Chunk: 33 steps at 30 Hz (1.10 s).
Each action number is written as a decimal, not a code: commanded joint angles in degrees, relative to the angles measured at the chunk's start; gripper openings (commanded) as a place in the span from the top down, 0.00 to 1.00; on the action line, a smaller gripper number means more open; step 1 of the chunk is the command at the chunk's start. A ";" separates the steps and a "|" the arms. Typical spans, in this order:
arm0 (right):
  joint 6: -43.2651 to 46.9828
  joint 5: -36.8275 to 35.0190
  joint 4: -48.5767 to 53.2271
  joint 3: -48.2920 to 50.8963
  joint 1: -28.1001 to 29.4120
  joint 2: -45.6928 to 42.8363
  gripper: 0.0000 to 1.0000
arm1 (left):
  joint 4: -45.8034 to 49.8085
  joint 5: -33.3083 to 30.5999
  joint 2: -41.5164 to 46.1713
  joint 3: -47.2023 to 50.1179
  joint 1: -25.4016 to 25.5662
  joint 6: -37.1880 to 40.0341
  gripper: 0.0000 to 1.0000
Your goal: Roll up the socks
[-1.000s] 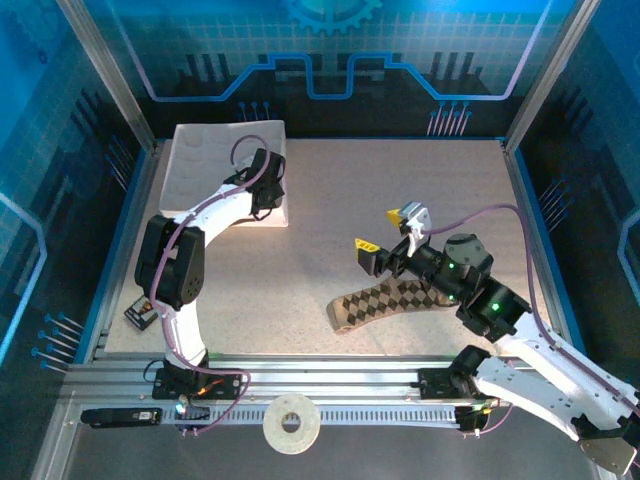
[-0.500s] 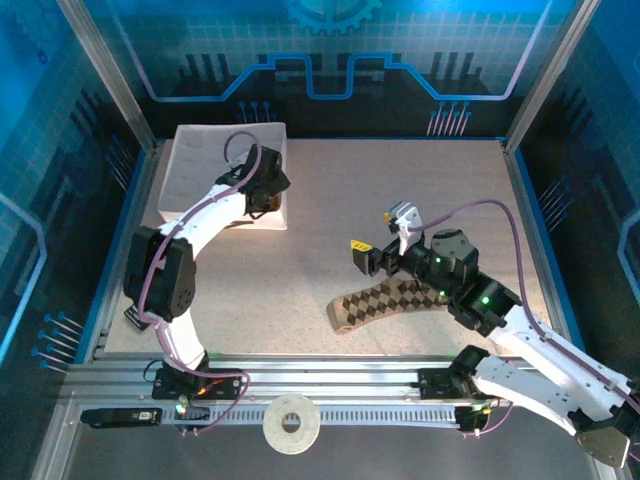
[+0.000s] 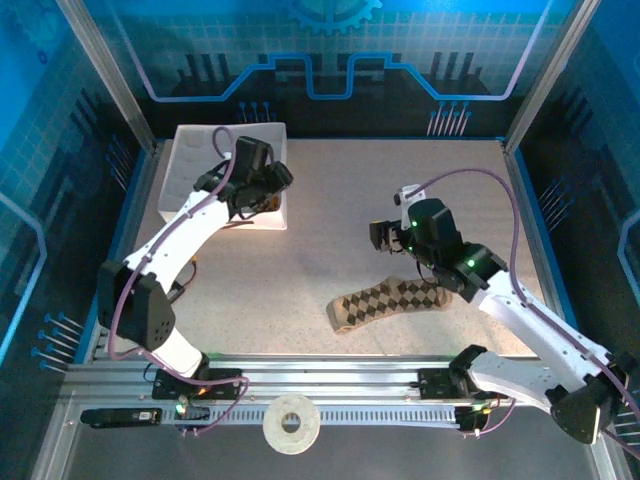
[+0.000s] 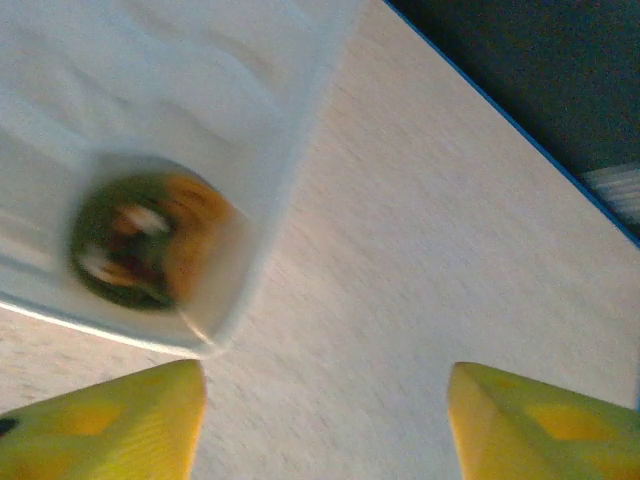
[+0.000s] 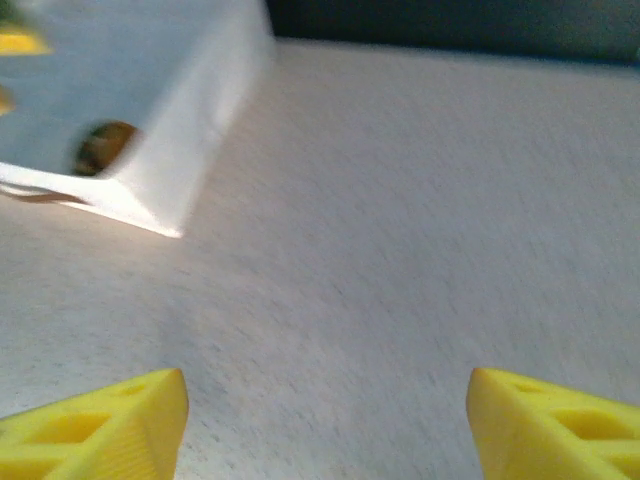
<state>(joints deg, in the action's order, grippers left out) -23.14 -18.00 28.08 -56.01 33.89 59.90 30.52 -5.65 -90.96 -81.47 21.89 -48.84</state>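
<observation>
1. My left claw [image 4: 320,430] hangs spread and empty at the edge of the white tray [image 4: 200,60], where the olive-green sock [image 4: 140,240] sits rolled up.
2. My right claw [image 5: 325,425] is spread and empty above the bench [image 3: 330,190].
3. The tan argyle sock [image 3: 390,300] lies flat on the bench; I judge it needs rolling next, from one end.

The overhead view is sharp and evenly lit from above. The pale counter [image 3: 330,200] reads bright and the blue walls dim, with faint shadows beside the arms. Motion blur streaks the left wrist view, smearing the olive-green sock [image 4: 145,240] in the white tray [image 4: 200,80]. The right wrist view is soft, with the tray's near edge glaring white. The yellow jaws are out of focus in the left wrist view but fairly crisp in the right.
</observation>
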 commanded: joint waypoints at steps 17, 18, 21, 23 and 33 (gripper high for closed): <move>-34.44 18.70 -13.32 26.83 -15.17 6.46 0.25 | -0.08 14.38 -22.07 4.79 32.25 5.24 0.59; -34.36 19.52 -14.69 26.67 -15.17 8.24 0.25 | -0.32 14.27 -22.40 5.57 31.79 4.03 0.59; -34.26 23.51 -18.31 24.37 -15.03 15.55 0.26 | 0.38 13.48 -21.79 9.50 29.80 0.38 0.60; -34.48 27.08 -22.19 21.76 -14.07 22.31 0.26 | -0.90 13.20 -19.12 14.66 27.83 -2.56 0.60; -26.00 37.22 -21.85 -9.87 -5.91 52.85 0.23 | -14.32 17.29 -5.30 35.61 18.49 -20.11 0.58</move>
<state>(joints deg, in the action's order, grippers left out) -54.22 16.69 2.68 -61.76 25.93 107.85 15.94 11.16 -96.14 -50.11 41.34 -61.65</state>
